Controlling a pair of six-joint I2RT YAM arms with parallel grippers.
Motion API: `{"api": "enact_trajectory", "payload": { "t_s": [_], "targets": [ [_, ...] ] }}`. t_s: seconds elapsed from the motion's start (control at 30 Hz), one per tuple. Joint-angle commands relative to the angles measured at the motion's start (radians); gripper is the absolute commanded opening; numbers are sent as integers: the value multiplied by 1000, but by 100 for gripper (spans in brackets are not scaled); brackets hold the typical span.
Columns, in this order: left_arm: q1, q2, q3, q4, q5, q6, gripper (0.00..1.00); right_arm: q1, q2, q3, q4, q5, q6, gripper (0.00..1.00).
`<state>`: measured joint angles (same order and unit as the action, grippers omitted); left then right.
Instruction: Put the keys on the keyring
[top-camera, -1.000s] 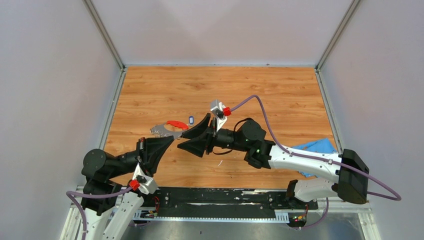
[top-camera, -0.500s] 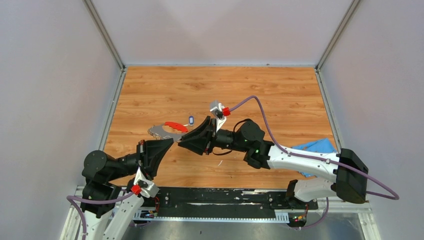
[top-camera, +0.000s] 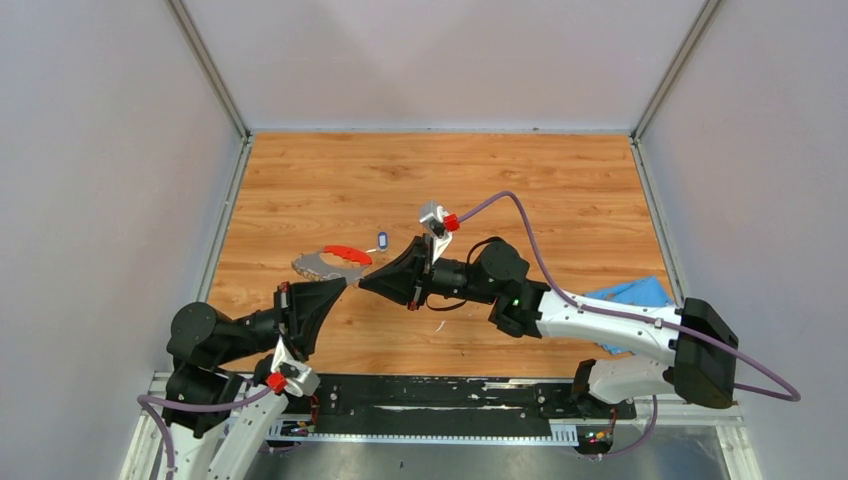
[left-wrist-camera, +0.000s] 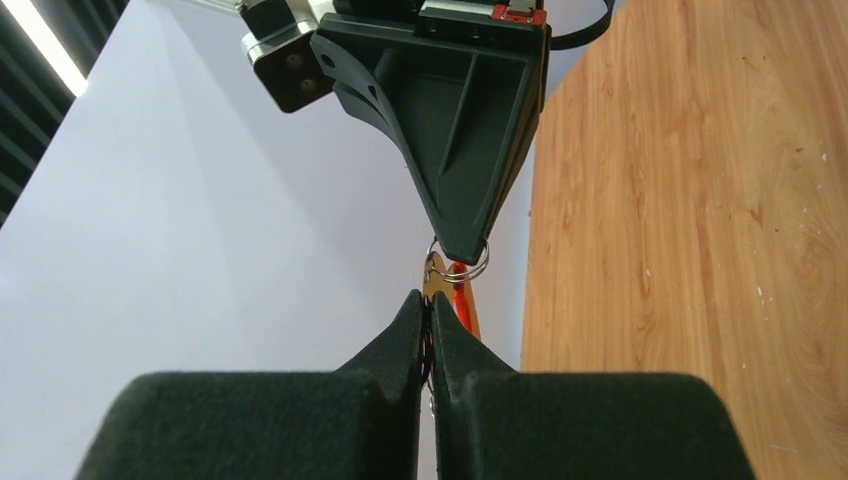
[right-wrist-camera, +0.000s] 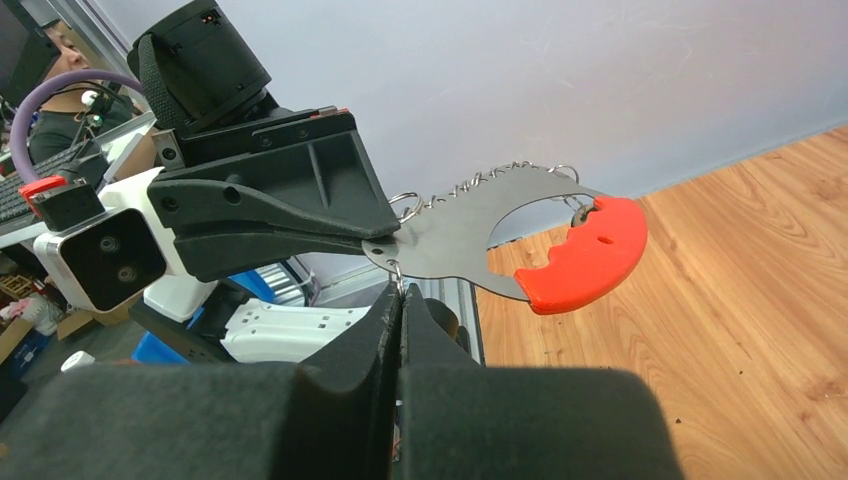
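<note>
From above, the keyring, a flat grey metal crescent with a red plastic grip and a row of small wire rings, hangs above the wooden table, between the two arms. The left gripper meets it from the near side and the right gripper from the right. The blue-and-white key, tiny and oval-headed, lies flat on the wood just beyond them, untouched. I cannot find a black-headed key. A crumpled blue cloth sits well apart at the right edge.

In the left wrist view, the left gripper's black fingers are pressed together on the thin edge of the plate. The right gripper's tapered tip comes down just above, with one silvery wire ring looped at its point.

In the right wrist view, the left gripper clamps the narrow end of the crescent. The right gripper's fingers are closed tight and seem to pinch one small ring hanging from the plate's lower edge.

The plate looks stiff and light, so a hold on its flat end should stay steady. The smooth steel could pivot in a narrow pinch. The wire rings are springy and slippery, best taken by fingertips alone. The key is light and lies flat, hard to lift except by its plastic head.
</note>
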<state>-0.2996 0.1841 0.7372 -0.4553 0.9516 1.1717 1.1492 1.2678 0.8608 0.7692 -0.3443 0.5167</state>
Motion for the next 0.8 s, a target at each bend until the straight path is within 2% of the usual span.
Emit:
{"api": "enact_trajectory", "payload": {
  "t_s": [0.0,0.43,0.57,0.67,0.7,0.77],
  "targets": [
    [4,-11,-24,-3,0,29,0,-13,-39,27,-5,30,-9,0],
    [4,-14,-37,-22,-23,1,0,15,-38,81,-116,89,-113,0],
    [4,-11,-24,-22,-13,-69,0,27,-31,94,-117,110,-142,0],
    [3,6,-1,-22,-9,-199,0,32,-33,95,-117,111,-167,0],
    [4,15,11,-22,-7,-256,2,33,-35,94,-119,109,-171,0],
    [4,43,41,-22,-2,-383,22,33,-45,90,-124,100,-179,0]
  ]
}}
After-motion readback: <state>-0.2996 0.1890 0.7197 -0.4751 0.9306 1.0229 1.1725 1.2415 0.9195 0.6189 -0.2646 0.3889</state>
